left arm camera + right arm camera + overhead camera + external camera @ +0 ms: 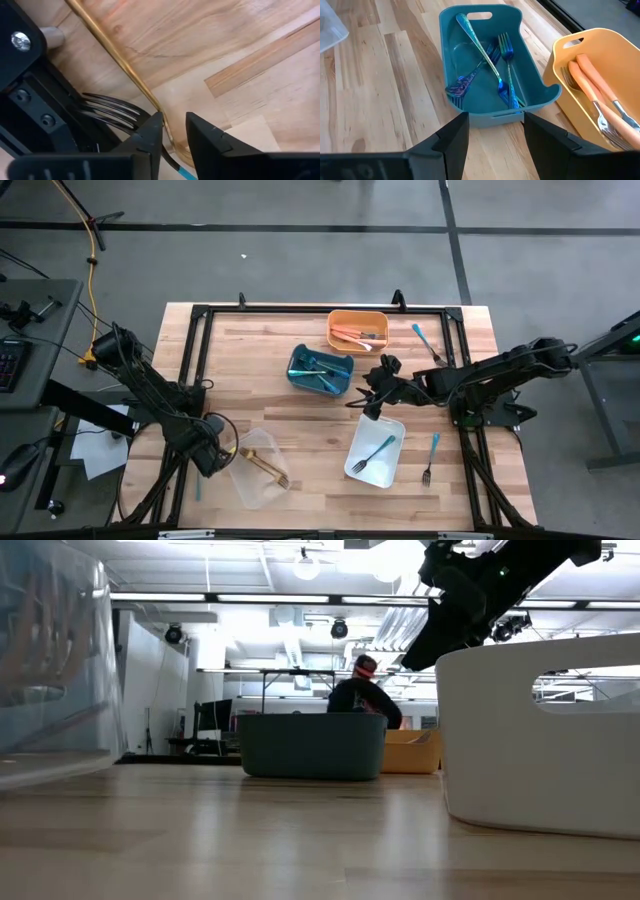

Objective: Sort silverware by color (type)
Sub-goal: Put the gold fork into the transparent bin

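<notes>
The silverware is spread over bins and table. A teal bin [320,368] [490,75] holds blue iridescent pieces, and an orange bin [358,330] [592,85] holds salmon-handled ones. The white bin [375,450] contains a teal-handled fork [378,452]; the clear bin [255,468] contains a gold fork [266,466]. My right gripper [370,403] [495,125] hangs open above the table between the white and teal bins. My left gripper [220,448] [173,122] is low beside the clear bin, fingers a narrow gap apart. A gold handle [120,62] runs into that gap. My left gripper has the gold handle's end [161,116] lying against the inner side of one fingertip [152,127], with the fingers pointing down at the table. The gap is wider than the handle. Whether the fingers touch it, I cannot tell.
A teal-handled fork [431,456] lies on the table right of the white bin, and another teal piece [420,336] lies near the far right corner. A dark-tined fork [112,107] lies beside my left fingers by the black table frame [195,360]. A person [362,700] sits beyond the table.
</notes>
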Robot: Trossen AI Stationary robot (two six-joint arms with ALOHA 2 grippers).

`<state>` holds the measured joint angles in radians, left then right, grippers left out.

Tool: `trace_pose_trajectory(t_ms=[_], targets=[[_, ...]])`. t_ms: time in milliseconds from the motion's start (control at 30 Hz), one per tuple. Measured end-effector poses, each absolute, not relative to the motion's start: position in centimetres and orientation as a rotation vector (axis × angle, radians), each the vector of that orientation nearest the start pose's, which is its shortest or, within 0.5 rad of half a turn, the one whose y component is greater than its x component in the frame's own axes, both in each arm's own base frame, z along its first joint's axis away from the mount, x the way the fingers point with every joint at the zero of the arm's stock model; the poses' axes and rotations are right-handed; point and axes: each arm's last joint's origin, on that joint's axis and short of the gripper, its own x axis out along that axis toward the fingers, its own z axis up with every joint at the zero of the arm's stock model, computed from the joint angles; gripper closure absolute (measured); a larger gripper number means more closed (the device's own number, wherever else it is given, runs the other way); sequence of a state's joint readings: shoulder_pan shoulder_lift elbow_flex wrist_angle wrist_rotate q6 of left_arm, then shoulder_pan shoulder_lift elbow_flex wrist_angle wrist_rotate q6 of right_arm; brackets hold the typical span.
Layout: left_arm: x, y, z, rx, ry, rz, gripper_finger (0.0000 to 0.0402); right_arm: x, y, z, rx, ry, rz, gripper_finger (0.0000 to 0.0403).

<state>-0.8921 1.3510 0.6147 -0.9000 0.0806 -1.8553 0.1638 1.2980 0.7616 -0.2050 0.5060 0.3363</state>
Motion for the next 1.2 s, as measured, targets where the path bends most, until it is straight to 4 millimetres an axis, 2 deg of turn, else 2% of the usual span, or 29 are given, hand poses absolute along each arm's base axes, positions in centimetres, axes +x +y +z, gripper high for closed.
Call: trace_pose_trajectory(t_ms=[300, 533, 867, 1067, 1200], targets=[[11.0, -14.0, 14.5, -0.717, 1.539, 0.801, 0.0396, 25.8, 2.8, 22.1, 0.074, 0.638, -0.438, 0.0219], [11.0, -14.1, 15.0, -0.682, 1.550, 0.799, 0.0400, 25.8, 2.8, 22.1, 0.074, 0.637, -0.438, 0.0219], [12.0, -14.1, 18.7, -0.577, 1.574, 0.810, 0.0401, 25.8, 2.8, 22.1, 0.074, 0.637, -0.438, 0.0219], [12.7, -13.7, 20.8, -0.601, 1.499, 0.710, 0.0401, 25.7, 2.8, 22.1, 0.072, 0.638, -0.437, 0.0219], [12.7, -13.3, 21.3, -0.613, 1.469, 0.691, 0.0401, 25.7, 2.8, 22.1, 0.072, 0.637, -0.437, 0.0219]])
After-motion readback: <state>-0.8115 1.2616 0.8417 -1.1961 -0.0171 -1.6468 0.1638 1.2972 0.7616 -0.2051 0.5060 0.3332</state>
